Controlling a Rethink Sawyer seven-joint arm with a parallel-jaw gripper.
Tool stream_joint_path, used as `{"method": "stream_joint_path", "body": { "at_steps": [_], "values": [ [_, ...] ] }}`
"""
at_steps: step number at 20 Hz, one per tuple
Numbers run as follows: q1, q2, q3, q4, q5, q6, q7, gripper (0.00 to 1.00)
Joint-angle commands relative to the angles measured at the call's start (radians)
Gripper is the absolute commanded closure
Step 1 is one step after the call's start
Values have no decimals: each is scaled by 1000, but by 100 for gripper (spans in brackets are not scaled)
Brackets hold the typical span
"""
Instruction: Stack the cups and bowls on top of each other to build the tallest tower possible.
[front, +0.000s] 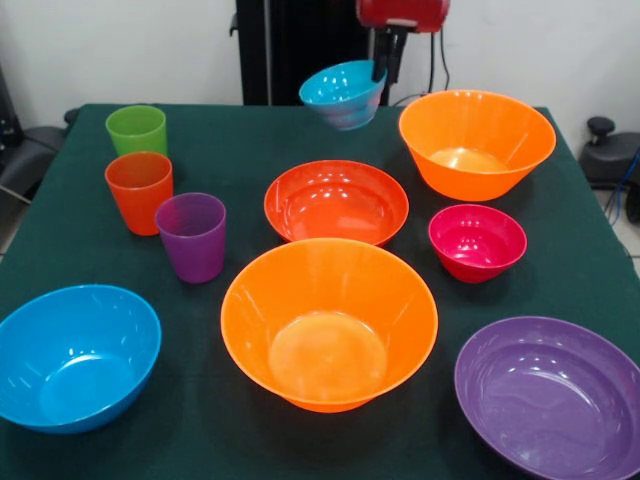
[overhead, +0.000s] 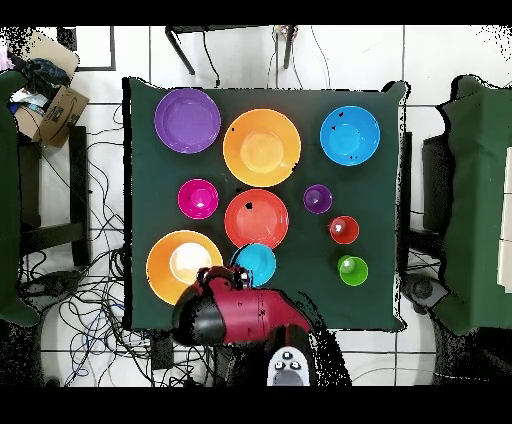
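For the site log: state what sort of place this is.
Probably a robotics lab or test room: a robot arm at a green-covered table, loose cables across a tiled floor, and bright plastic bowls and cups laid out as test pieces.

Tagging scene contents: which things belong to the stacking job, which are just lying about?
Job: green cup, orange cup, purple cup; teal bowl in hand, red-orange bowl, magenta bowl, blue bowl, purple bowl, near orange bowl, far orange bowl.
Lying about: cardboard box, floor cables.
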Motion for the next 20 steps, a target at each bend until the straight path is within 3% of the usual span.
{"method": "stream_joint_path", "body": {
  "at_steps": [1,5,11,20],
  "values": [
    [-49,-185,163,-15,79,244,1,100],
    [-91,-239,208,-25,116,327,-46,100],
    [-154,-254,255,-92,124,437,-117,100],
    [-199,-164,347,-295,75,573,-160,100]
  ]
}}
